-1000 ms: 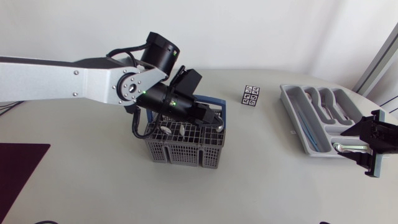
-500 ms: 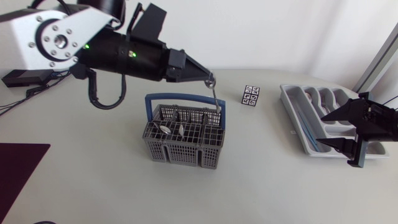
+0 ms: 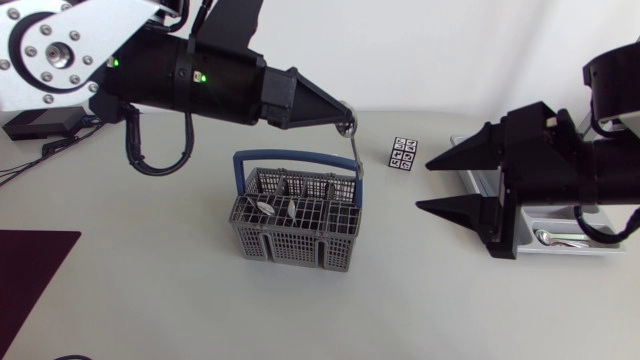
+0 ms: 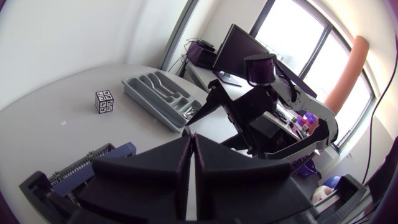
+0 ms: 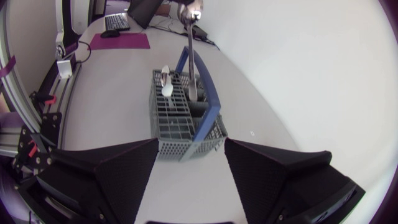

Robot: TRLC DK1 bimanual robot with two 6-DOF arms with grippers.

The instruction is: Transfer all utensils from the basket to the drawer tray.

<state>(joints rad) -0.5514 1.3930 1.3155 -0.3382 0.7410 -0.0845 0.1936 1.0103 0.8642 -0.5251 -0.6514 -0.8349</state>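
My left gripper [image 3: 345, 120] hangs above the grey wire basket [image 3: 295, 228], shut on the top of a metal utensil [image 3: 354, 155]. The utensil's lower end reaches down to the basket's far right corner, by the blue handle [image 3: 300, 157]. More utensils [image 3: 266, 207] stand in the basket. My right gripper [image 3: 424, 185] is open and empty, right of the basket, with its fingers pointing at it. The grey drawer tray [image 3: 575, 252] lies behind that arm, mostly hidden. In the right wrist view the basket [image 5: 186, 121] and hanging utensil [image 5: 191, 56] are ahead of the open fingers [image 5: 106, 171].
A small black-and-white marker cube [image 3: 403, 154] sits between basket and tray, towards the table's back. A spoon [image 3: 560, 237] lies in the tray's near compartment. A dark purple mat [image 3: 25, 270] lies at the table's left edge.
My left arm rose from inside the basket, drawing the utensil up with it. My right arm swung from the tray's near end leftward towards the basket.
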